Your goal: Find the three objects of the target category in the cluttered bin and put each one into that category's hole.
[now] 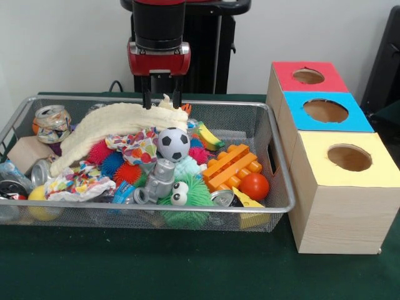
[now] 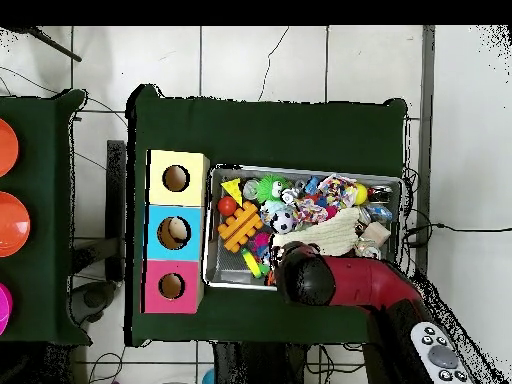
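Note:
The wire mesh bin (image 1: 187, 209) stands on the green table, full of toys; it also shows in the overhead view (image 2: 305, 168). A crushed clear plastic piece with blue (image 1: 9, 170) lies at the bin's left end; another lies near the bin's front middle. My gripper (image 1: 162, 100) hangs over the bin's far rim, fingers apart, just above a cream cloth (image 1: 106, 125). In the overhead view my red arm (image 2: 330, 282) covers it. The red-topped box's hole (image 1: 308, 76) is right of the bin, farthest back, and it shows in the overhead view too (image 2: 171, 286).
The blue-topped box's hole (image 1: 325, 110) and the yellow-topped box's hole (image 1: 349, 157) sit in front of the red one. The bin holds a soccer ball (image 1: 174, 144), an orange brick block (image 1: 231, 167), a red ball (image 1: 254, 186), spiky balls (image 1: 100, 153) and a crushed can (image 1: 51, 122).

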